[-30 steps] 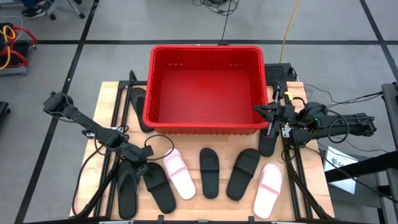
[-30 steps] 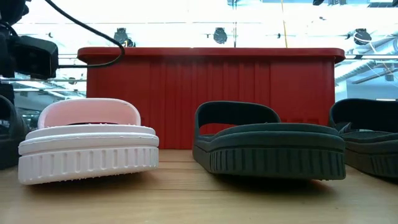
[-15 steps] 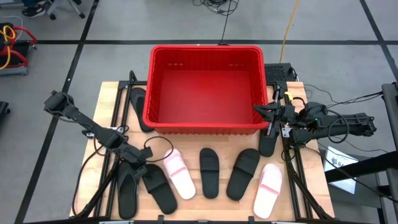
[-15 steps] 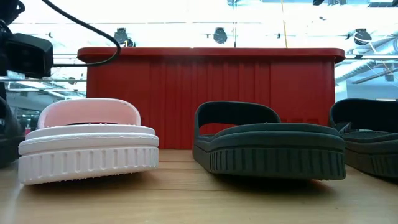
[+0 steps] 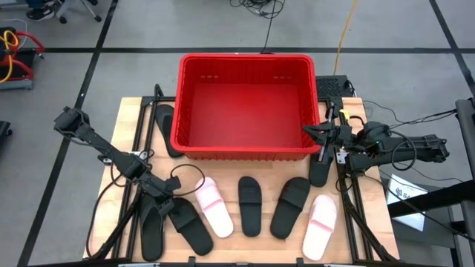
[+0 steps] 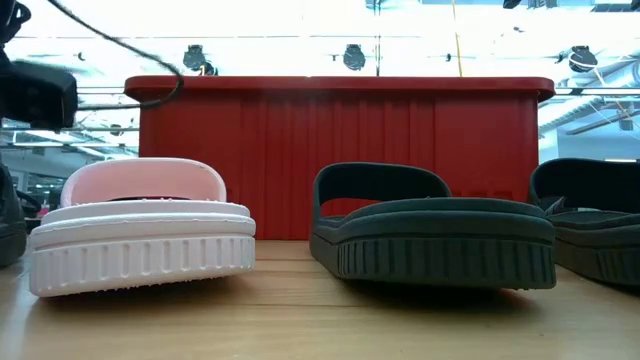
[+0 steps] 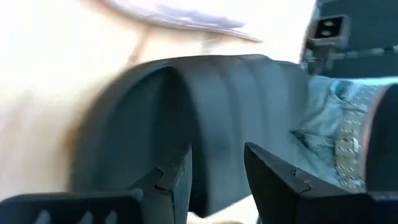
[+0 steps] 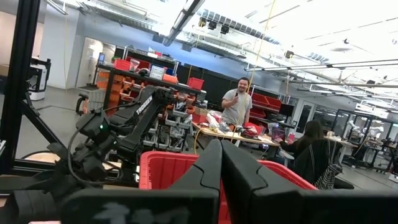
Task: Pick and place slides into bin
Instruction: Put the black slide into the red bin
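Lower left of the high view: the left gripper [image 5: 165, 202] hangs spread over a black slide [image 7: 205, 124] on the table [image 5: 126, 119] — probably light, bendy foam, best pinched across its strap.

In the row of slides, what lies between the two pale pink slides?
In the high view, two black slides lie between the pale pink slide on the left and the one on the right.

Bin [image 5: 245, 104] is bright red all over with finely slotted walls. Slides are mostly black [image 5: 250, 205], plus two pale pink ones with white soles at 7 [image 5: 214, 207] and 5 o'clock [image 5: 320, 226]. Tabletop [image 5: 130, 122] looks like light wood, I think.
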Robot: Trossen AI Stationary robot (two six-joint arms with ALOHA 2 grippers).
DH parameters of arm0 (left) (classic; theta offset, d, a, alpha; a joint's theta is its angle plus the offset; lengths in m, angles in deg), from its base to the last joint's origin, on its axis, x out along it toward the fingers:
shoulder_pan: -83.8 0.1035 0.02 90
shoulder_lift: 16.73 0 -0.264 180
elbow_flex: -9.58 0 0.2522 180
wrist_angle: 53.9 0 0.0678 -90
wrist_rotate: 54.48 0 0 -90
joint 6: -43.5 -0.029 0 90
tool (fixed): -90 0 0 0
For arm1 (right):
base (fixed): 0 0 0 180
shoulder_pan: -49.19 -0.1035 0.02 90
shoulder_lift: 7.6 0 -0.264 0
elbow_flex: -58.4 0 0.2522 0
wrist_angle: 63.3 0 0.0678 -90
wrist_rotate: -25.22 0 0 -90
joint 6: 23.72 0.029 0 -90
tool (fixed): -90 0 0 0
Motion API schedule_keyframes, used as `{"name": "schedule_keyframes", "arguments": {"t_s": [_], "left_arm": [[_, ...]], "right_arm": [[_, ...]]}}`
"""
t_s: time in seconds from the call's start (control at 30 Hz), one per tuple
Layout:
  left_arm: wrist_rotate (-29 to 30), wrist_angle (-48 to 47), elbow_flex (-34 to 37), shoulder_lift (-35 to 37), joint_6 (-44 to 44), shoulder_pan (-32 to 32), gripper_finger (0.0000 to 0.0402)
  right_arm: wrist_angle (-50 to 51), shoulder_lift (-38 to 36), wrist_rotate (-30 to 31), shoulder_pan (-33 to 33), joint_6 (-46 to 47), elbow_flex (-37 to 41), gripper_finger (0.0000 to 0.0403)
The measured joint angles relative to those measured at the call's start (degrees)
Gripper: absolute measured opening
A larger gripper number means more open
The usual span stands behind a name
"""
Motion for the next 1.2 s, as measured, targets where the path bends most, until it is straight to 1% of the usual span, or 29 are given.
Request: {"name": "schedule_keyframes", "arguments": {"t_s": [0.07, 0.17, 0.3, 0.53, 0.67, 1.2], "left_arm": [[0.1, 1.3, 1.3, 0.0, 1.6, 0.0, 0.0141], [0.1, 6.1, 3.3, 0.0, 3.8, 0.0, 0.0141], [0.1, 9.7, 4.2, 0.0, 4.6, 0.0, 0.0141], [0.1, 10.2, 4.2, 0.0, 4.4, 0.0, 0.0141], [1.2, 10.2, 4.2, 0.0, 4.3, 0.0, 0.0141], [1.1, 10.1, 4.2, 0.0, 3.3, 0.0, 0.014]], "right_arm": [[0.0, 0.0, 0.0, 0.0, 0.0, 0.0, 0.0], [0.0, 0.0, 0.0, 0.0, 0.0, 0.0, 0.0], [0.0, 0.0, 0.0, 0.0, 0.0, 0.0, 0.0], [0.0, 0.0, 0.0, 0.0, 0.0, 0.0, 0.0], [0.0, 0.0, 0.0, 0.0, 0.0, 0.0, 0.0], [0.0, 0.0, 0.0, 0.0, 0.0, 0.0, 0.0]]}}
